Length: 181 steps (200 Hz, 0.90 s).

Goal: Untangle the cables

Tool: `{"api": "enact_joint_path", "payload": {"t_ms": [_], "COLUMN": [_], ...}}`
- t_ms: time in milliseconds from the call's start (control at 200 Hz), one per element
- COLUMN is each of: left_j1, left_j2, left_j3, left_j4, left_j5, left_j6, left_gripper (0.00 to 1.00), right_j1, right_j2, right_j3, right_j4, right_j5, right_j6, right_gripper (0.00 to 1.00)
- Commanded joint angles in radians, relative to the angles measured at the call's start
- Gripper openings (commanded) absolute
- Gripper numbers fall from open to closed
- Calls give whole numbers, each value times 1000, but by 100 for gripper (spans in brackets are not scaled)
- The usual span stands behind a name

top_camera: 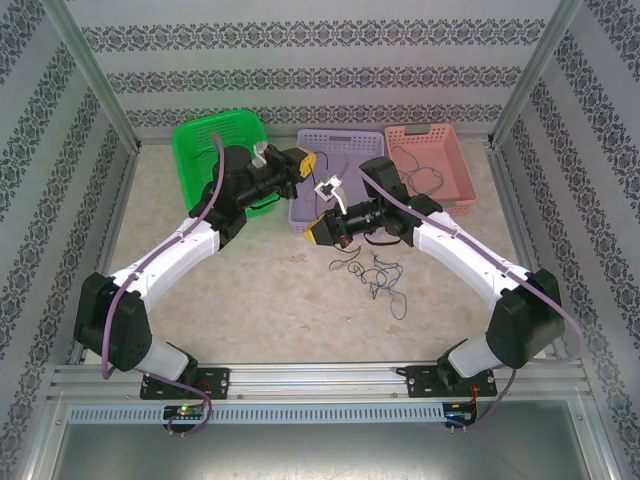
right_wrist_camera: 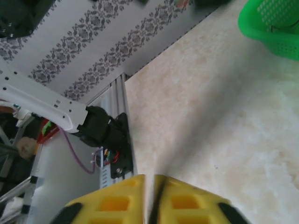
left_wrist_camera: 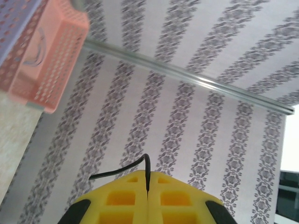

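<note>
**A:** The left gripper (left_wrist_camera: 148, 179), just right of the green basket (top_camera: 210, 140), has its jaws pressed together on a black cable (left_wrist_camera: 146, 163). How should it draw that out?

**B:** Slowly, I'd judge, up and away from the tangle of cables (top_camera: 372, 270). A snatch could drag the blue-green strand (top_camera: 397, 295) along.

**A:** And the right gripper (right_wrist_camera: 152, 186)?

**B:** Its jaws stand a thin slit apart, with a black cable visible between them. It hangs just left of the tangle, which lies on the table (top_camera: 260, 300) near the middle. It could pin the pile while the other arm pulls.

**A:** What can't you make out?

**B:** From above, the held cable is too thin to trace, so I cannot tell whether its far end is free of the tangle. How the strands cross is too small to read. At the far right, the pink basket (top_camera: 455, 160) holds a thin loop (top_camera: 425, 178), possibly another cable.
</note>
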State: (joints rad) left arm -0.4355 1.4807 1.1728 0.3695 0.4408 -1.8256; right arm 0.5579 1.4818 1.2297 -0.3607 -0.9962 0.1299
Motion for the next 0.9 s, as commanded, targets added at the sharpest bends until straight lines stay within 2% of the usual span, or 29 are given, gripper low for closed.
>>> {"api": "enact_joint_path", "payload": {"t_ms": [0,110,200,305,405,495,615,714,769,899], "left_j1": [36,36,38,38,38,36,29,13,3,-25], "left_j2": [-9,-29,-47,-47,-49,-55,-70,-82,-89,-104], "left_j3": [34,56,60,70,90,85,56,45,45,44], "left_j4": [147,47,-19,-46,-101,-115,-104,-113,-126,-166], "left_j5": [-29,39,47,65,89,112,128,139,140,133], "left_j6": [99,213,305,401,509,564,609,663,703,789], "left_gripper": [0,0,0,0,0,0,0,0,0,0], "right_j1": [13,-1,-23,-46,-47,-27,-8,23,43,97], "right_j2": [-38,-96,-117,-140,-167,-194,-181,-147,-115,-63], "right_j3": [23,41,60,78,94,84,60,53,61,82], "right_j4": [11,65,97,120,141,169,260,314,359,412], "right_j5": [-4,92,116,222,416,623,764,846,850,875], "right_j6": [200,339,459,626,845,1101,1471,1745,1875,2069], "right_gripper": [25,40,42,42,44,51,55,60,62,66]}}
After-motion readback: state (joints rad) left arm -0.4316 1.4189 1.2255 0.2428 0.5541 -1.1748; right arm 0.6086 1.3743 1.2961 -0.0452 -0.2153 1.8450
